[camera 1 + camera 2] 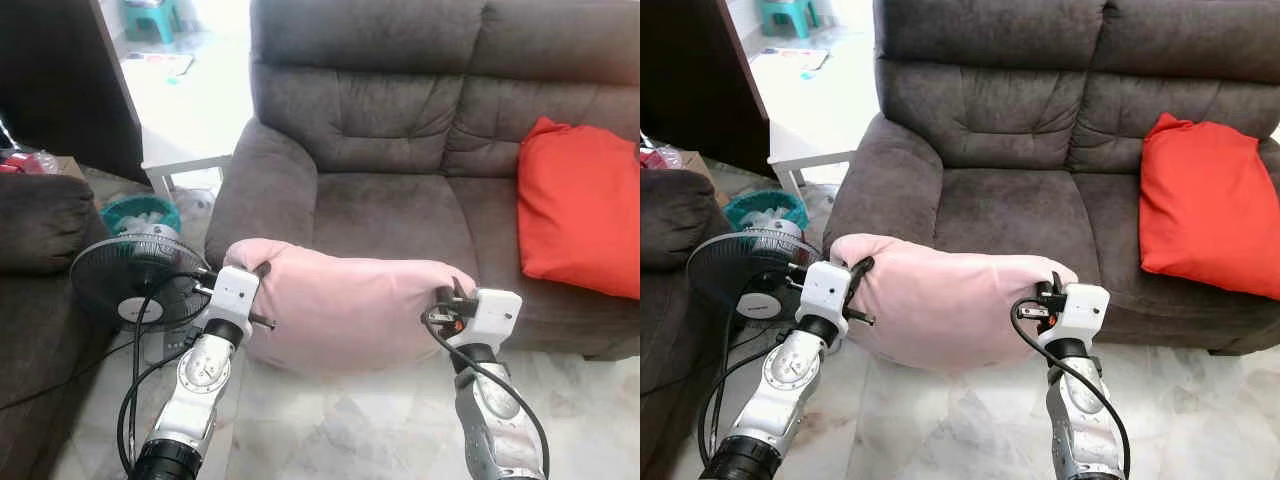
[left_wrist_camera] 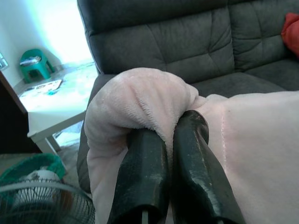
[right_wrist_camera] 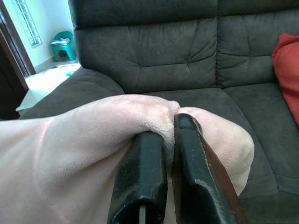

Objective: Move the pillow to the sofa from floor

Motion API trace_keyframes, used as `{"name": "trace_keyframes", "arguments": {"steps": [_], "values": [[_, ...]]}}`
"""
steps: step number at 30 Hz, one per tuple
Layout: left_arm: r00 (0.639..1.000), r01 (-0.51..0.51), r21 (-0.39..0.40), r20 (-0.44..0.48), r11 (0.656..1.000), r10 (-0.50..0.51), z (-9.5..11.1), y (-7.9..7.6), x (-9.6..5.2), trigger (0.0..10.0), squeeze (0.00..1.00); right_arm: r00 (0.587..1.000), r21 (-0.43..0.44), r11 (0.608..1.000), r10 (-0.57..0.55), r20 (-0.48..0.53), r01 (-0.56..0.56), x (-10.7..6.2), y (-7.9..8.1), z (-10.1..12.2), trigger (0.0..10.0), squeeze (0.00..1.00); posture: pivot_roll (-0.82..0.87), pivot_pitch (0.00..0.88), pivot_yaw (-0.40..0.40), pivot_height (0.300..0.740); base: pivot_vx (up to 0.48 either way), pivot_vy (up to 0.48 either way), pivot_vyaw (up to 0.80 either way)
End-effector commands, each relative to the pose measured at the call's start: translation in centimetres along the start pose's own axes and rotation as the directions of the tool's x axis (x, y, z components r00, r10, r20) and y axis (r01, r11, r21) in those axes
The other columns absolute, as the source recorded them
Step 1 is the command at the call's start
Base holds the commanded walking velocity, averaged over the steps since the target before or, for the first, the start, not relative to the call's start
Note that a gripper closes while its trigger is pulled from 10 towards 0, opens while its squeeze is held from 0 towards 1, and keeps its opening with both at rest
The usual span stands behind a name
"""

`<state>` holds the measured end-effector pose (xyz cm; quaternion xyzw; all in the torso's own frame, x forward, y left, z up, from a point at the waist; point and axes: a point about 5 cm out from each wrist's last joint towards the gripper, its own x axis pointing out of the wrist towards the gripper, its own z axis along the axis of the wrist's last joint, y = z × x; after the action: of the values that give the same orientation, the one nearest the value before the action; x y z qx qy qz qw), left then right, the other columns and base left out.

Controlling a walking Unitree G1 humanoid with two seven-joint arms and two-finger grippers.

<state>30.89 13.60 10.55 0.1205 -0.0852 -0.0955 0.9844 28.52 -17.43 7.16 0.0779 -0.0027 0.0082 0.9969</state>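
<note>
A pale pink pillow hangs in the air between my two arms, just in front of the dark grey sofa and level with its seat edge. My left gripper is shut on the pillow's left end, fabric bunched over its black fingers. My right gripper is shut on the pillow's right end, its fingers pinching a fold. The sofa seat cushion lies directly beyond the pillow.
A red cushion leans on the sofa's right side. A black floor fan with a cable stands at my left, beside a dark armchair and a teal basket. A white low table stands behind. Marble floor lies below.
</note>
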Motion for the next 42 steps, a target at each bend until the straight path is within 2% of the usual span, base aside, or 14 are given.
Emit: {"name": "trace_keyframes", "arguments": {"steps": [1, 13, 17, 21, 30, 38, 42], "values": [[0.998, -0.034, 0.000, 0.051, 0.999, 0.034, 1.0, 0.8, 0.6, 10.0, 0.00, 0.998, -0.013, 1.000, -0.014, 0.062, 0.014, 0.5, -0.7, 1.3, 10.0, 0.00, 0.07, 0.000, -0.044, 0.740, 0.000, 0.000, -0.77], [0.991, -0.111, -0.022, 0.075, 0.994, 0.112, 1.7, 2.5, 0.9, 10.0, 0.00, 0.995, -0.068, 0.998, -0.011, 0.099, 0.017, -0.1, -2.1, 2.6, 10.0, 0.00, 0.08, 0.000, -0.071, 0.740, 0.000, 0.000, 0.00], [0.991, -0.118, -0.019, 0.063, 0.993, 0.119, 1.4, 2.7, 0.3, 10.0, 0.00, 0.994, -0.062, 0.998, -0.019, 0.108, 0.025, -0.3, -2.2, 2.8, 10.0, 0.00, 0.10, 0.000, -0.071, 0.740, 0.000, 0.000, 0.00], [0.990, -0.128, -0.014, 0.050, 0.992, 0.129, 1.1, 3.0, -0.6, 10.0, 0.00, 0.995, -0.059, 0.998, -0.004, 0.095, 0.009, -0.6, -1.4, 2.3, 10.0, 0.00, 0.10, 0.000, -0.055, 0.740, 0.000, 0.000, 0.00], [0.996, -0.073, -0.010, 0.056, 0.997, 0.074, 1.3, 1.4, -0.6, 10.0, 0.00, 0.995, -0.079, 0.996, -0.025, 0.099, 0.033, -0.8, -2.2, 2.8, 10.0, 0.00, 0.10, 0.000, -0.062, 0.740, 0.000, 0.000, 0.00], [0.997, -0.051, -0.004, 0.057, 0.999, 0.051, 1.5, 1.5, -0.9, 10.0, 0.00, 0.995, -0.075, 0.996, -0.030, 0.098, 0.038, -0.5, -1.9, 2.8, 10.0, 0.00, 0.11, 0.000, -0.057, 0.740, 0.000, 0.000, 0.00], [0.996, -0.068, -0.004, 0.059, 0.998, 0.069, 1.5, 1.8, -0.1, 10.0, 0.00, 0.994, -0.069, 0.997, -0.030, 0.106, 0.037, -0.2, -1.5, 3.2, 10.0, 0.00, 0.06, 0.000, -0.062, 0.740, 0.000, -0.317, 0.00]]}}
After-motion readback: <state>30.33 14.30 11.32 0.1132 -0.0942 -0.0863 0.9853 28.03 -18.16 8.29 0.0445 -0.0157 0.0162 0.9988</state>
